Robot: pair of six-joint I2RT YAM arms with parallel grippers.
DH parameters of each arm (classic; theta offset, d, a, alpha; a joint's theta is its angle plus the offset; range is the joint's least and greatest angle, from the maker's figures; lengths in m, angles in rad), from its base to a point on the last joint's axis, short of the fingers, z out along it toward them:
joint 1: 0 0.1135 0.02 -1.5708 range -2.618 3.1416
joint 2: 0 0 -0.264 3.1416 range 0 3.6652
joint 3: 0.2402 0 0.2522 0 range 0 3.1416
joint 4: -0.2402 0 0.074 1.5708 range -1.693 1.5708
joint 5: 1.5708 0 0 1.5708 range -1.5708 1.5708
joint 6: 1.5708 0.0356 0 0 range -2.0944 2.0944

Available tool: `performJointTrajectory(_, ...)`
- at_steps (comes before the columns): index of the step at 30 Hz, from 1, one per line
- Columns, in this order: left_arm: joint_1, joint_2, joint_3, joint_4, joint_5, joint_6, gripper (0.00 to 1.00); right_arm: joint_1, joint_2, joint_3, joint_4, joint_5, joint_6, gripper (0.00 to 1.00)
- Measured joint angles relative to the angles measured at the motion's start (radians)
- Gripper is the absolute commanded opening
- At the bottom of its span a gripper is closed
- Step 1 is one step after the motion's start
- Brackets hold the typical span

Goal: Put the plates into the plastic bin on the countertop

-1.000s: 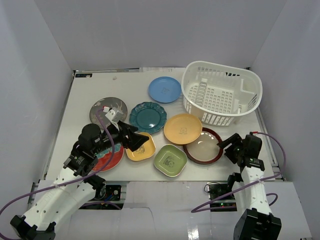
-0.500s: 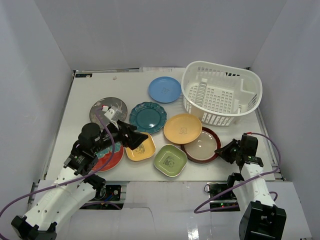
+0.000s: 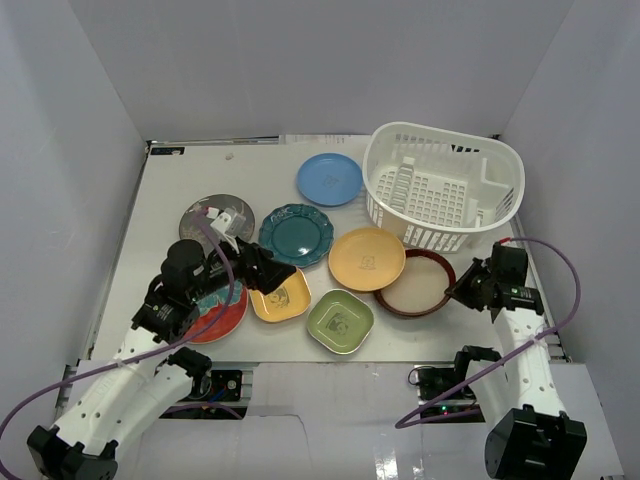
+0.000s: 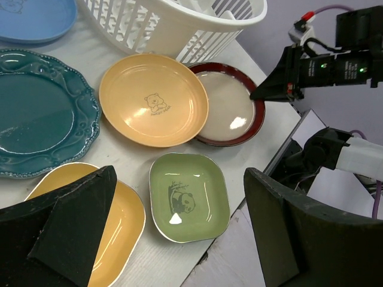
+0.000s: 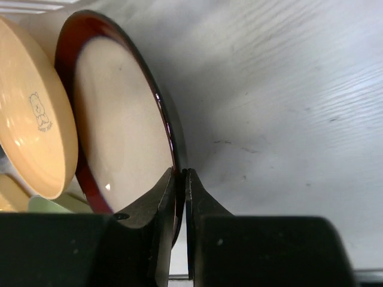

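Hovering at the near left, the left fingers [image 4: 75, 233] are spread wide above the yellow plate [image 3: 281, 296], beside the green plate [image 3: 340, 320]. At the near right, the right fingers [image 5: 170, 190] are clenched on the rim of the maroon-rimmed plate [image 3: 414, 284], whose left edge sits under the orange plate [image 3: 366, 257] on the bench [image 3: 170, 190]. The white bin [image 3: 440, 232] stands just beyond, far right.

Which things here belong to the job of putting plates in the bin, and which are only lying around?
Job: grey patterned plate, light blue plate, teal scalloped plate, orange plate, maroon-rimmed plate, red plate, yellow dish, green dish, white slotted bin.
Not the job: purple cables, small dark object at far corner.
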Motion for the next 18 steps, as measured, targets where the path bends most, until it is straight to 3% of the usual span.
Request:
performJointTrajectory(9, 0.000, 0.063, 0.033, 0.007, -0.017, -0.054, 0.98, 0.001, 0.004, 0.277, -0.187, 0.224, -0.211, 0.08)
performJointTrajectory(13, 0.000, 0.086, 0.050, -0.001, -0.064, -0.084, 0.98, 0.001, 0.003, 0.386, -0.246, 0.142, -0.217, 0.08)
performJointTrajectory(18, 0.000, 0.119, 0.086, -0.027, -0.151, -0.113, 0.98, 0.005, -0.011, 0.489, -0.257, -0.064, -0.175, 0.08)
